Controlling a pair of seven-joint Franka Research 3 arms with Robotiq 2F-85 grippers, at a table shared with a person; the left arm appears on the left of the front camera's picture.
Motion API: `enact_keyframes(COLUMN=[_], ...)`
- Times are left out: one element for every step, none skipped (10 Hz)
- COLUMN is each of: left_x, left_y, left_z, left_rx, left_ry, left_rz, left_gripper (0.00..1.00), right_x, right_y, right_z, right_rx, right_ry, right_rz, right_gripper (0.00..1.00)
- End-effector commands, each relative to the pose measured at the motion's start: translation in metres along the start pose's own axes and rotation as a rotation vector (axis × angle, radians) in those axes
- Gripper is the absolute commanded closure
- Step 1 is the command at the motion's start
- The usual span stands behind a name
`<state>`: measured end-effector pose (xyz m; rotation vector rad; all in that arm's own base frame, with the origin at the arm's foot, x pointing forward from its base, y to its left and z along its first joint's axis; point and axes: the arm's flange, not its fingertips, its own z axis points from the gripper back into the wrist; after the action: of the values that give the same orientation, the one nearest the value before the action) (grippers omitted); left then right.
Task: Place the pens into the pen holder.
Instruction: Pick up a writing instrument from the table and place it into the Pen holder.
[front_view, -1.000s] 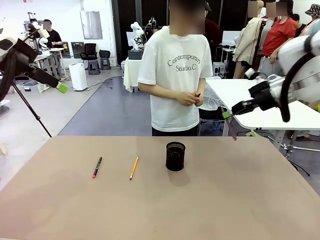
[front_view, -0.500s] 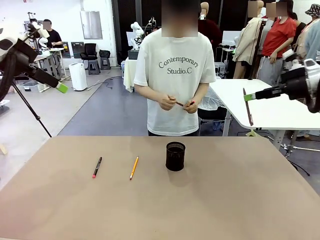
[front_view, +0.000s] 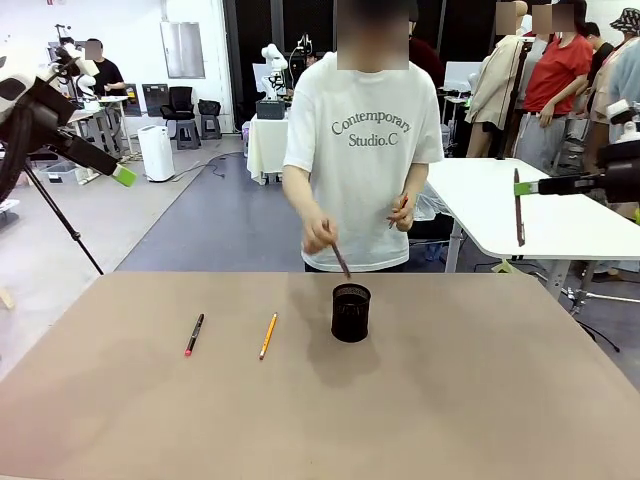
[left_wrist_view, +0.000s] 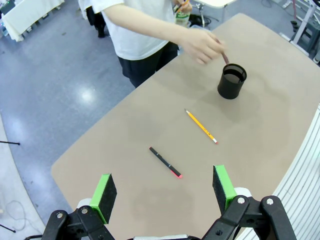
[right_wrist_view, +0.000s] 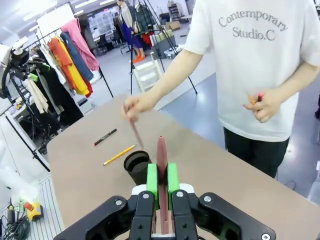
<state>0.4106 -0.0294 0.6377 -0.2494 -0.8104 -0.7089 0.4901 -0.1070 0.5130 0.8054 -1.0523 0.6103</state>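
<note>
Right gripper (right_wrist_view: 162, 178) jaws clamped on a reddish pen (right_wrist_view: 161, 150), held high, well right of the pen holder (front_view: 351, 312). Left gripper (left_wrist_view: 162, 192) jaws wide open, empty. Yellow pencil (front_view: 268, 336) and black pen (front_view: 194, 334) lie on the surface (front_view: 480, 400). Risk: person's hand (front_view: 320, 236) is over the holder, so approaching now could hit it.

In the front view the picture's right edge cuts off the robot's right hand (front_view: 518, 184) at its wrist. The robot's left hand (front_view: 124, 176) stands side-on there, so its two fingers cannot be told apart. In the right wrist view the green pads (right_wrist_view: 152, 179) clamp and hide the middle of the thin dark reddish pen (right_wrist_view: 161, 150). They also cover part of the small black mesh cylindrical pen holder (right_wrist_view: 135, 167). The thin dark pen (front_view: 341, 262) in the person's hand (front_view: 320, 237) ends at the holder's rim, and whether its tip is inside cannot be told. The sticks in the person's other hand (right_wrist_view: 265, 104) are too small to count.
</note>
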Motion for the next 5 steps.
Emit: enact_keyframes(left_x=[0.0005, 0.0005, 0.0005, 0.0005, 0.0005], left_y=[0.0001, 0.0001, 0.0001, 0.0001, 0.0001], left_z=[0.0018, 0.0018, 0.0018, 0.0018, 0.0018], left_rx=[-0.003, -0.003, -0.003, -0.003, -0.003], left_ry=[-0.004, -0.004, -0.004, -0.004, -0.004], left_rz=[-0.005, -0.005, -0.005, -0.005, -0.005], left_gripper=[0.0, 0.0, 0.0, 0.0, 0.0], right_x=[-0.0092, -0.0114, -0.0131, -0.0061, -0.0061], right_y=[-0.0046, -0.0078, -0.0094, -0.0073, -0.0073], right_z=[0.0205, 0.023, 0.0212, 0.0242, 0.0242], right_rx=[0.008, -0.003, -0.01, -0.006, -0.006], right_ry=[-0.064, -0.074, -0.062, -0.026, -0.026], right_rz=[0.019, 0.002, -0.004, -0.011, -0.011], right_gripper=[1.0, 1.0, 1.0, 1.0, 1.0])
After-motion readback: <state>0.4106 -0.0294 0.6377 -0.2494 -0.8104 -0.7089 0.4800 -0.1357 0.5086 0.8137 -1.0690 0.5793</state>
